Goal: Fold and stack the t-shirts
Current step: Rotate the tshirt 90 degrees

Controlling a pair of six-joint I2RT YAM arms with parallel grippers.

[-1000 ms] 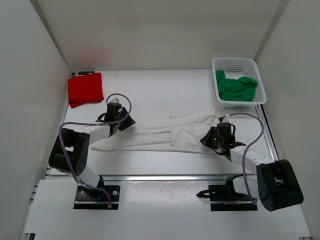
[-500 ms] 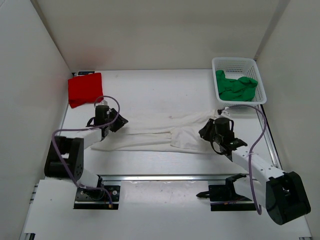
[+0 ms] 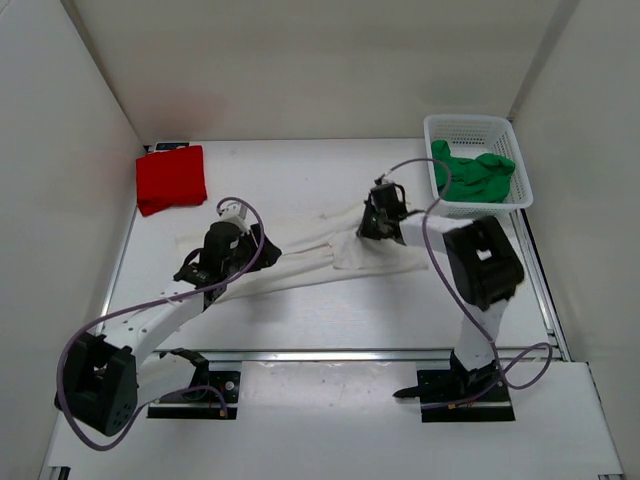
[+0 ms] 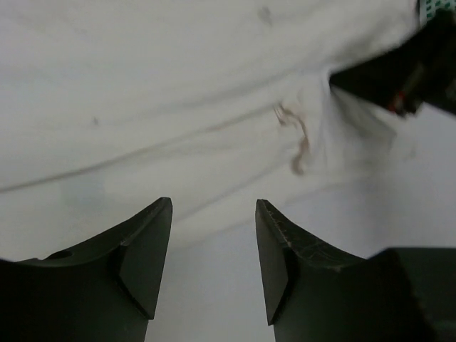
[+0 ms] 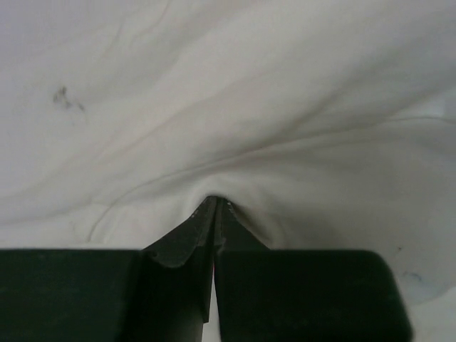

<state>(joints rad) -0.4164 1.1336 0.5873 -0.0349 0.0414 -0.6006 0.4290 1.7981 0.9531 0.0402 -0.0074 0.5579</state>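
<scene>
We note right hand point(image 5: 214, 205) pinched shut on white t-shirt point(image 3: 300, 262), toward 2 o'clock; left hand point(image 4: 214, 214) open, empty, 9 o'clock. We should lower left, grip cloth edge, fold both sides level.

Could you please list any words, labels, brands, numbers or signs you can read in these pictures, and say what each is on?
None can be read: the red t-shirt, white t-shirt, green t-shirt and basket are plain.
The marks on the white cloth look like stains, not print.
</scene>
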